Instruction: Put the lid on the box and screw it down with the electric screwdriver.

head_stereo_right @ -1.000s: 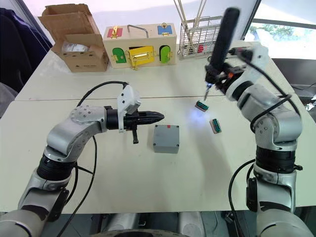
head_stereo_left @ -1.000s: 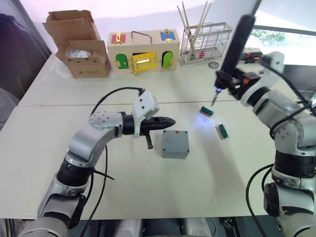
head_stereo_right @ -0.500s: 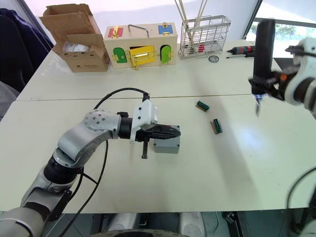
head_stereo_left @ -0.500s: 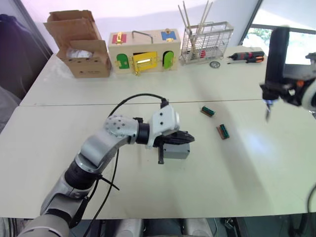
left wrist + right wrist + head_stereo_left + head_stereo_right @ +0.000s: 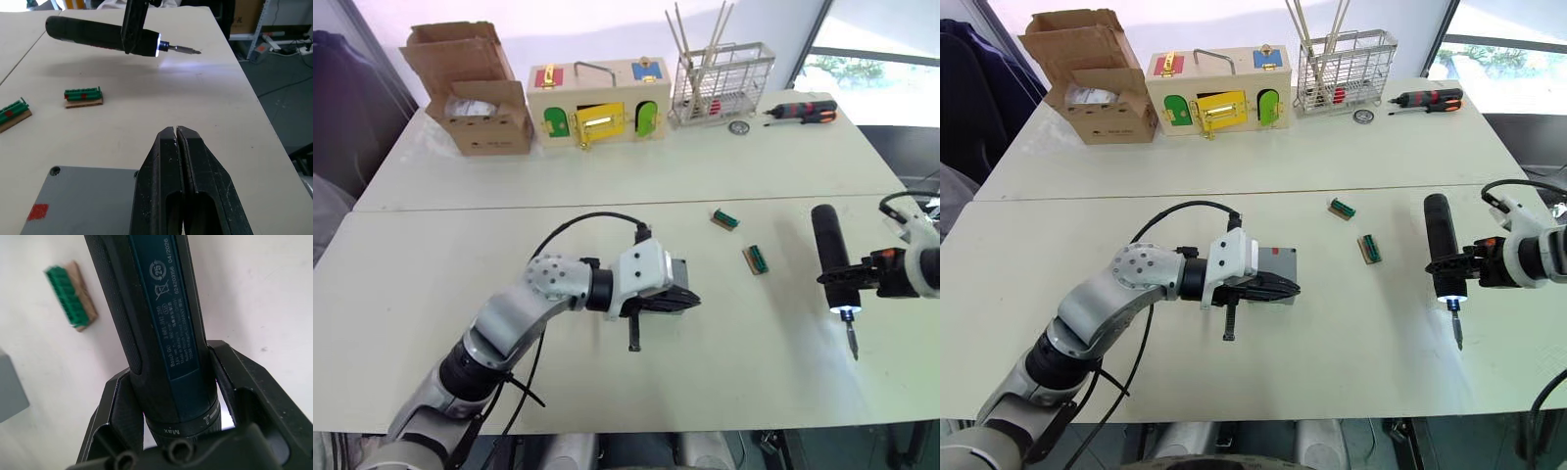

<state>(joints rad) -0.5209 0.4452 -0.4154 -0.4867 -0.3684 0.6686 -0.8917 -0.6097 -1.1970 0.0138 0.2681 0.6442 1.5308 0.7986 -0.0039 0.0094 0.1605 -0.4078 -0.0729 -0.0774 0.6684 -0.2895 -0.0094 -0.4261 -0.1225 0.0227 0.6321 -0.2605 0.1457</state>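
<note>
Lid already seated on the box, near table centre, red mark and one screw hole visible in the left wrist view. Left gripper pressed shut, empty, tips hanging over the lid's edge — whether touching it, impossible to tell. Right gripper clamped on the electric screwdriver, held low over the table well apart from the box on the right, light on, bit pointing toward the robot rather than down.

Risks from here, as judgements:
- Bit not vertical — if brought to a corner hole at this tilt, likely to skate off the screw head and scratch the lid or slip onto the table.
- Closed left fingers parked over the lid — likely to block the nearest corner hole or get struck by the incoming tool.
- Box free-standing, nothing bracing it — sideways push from the driver could slide it, or shift the lid off its seat.
- Two green terminal blocks lying between tool and box — a low sweep across could knock them.
- Screws not discernible in the holes; driving into an empty hole would achieve nothing.
</note>
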